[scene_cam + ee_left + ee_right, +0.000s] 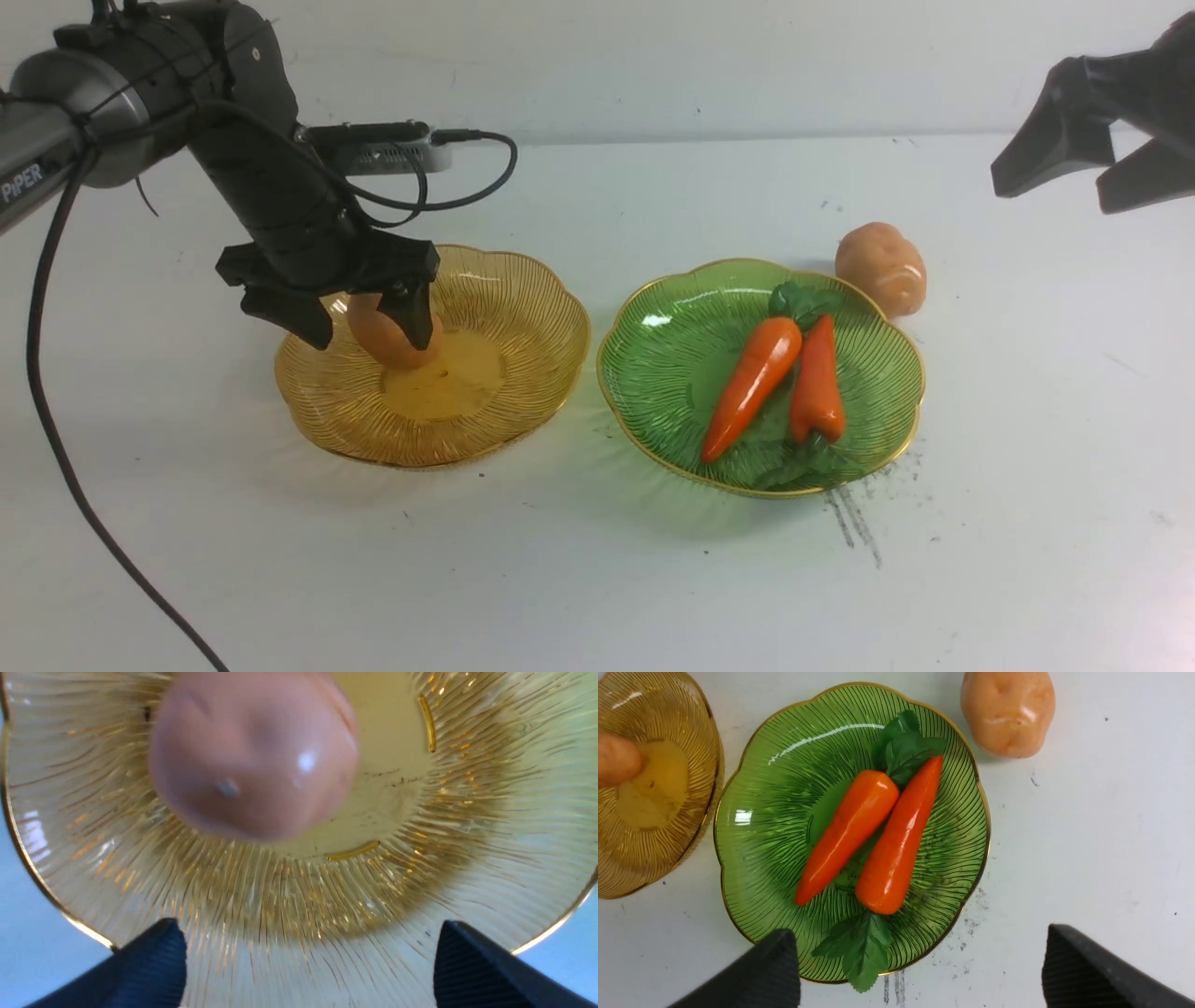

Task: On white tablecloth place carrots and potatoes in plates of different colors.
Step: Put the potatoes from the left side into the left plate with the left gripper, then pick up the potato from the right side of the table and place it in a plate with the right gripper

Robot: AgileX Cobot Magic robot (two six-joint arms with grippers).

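1 tan lumpy toy potato (252, 756) is laid in the amber ribbed plate (523, 317), below the fingers of the wide-spread left gripper (369, 338).
2 glossy orange toy carrots (754, 385) (817, 383) are laid head-to-tail in the green ribbed plate (672, 364), long axes far-to-near; the right gripper (1055, 191), spread wide, is seen high and well apart.

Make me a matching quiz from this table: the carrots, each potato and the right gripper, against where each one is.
1 carrots
2 potato by the left gripper
3 other potato
4 right gripper

A on the tablecloth, beside the green plate
B in the amber plate
C in the green plate
D raised, open, empty

Pairs: 1-C, 2-B, 3-A, 4-D.
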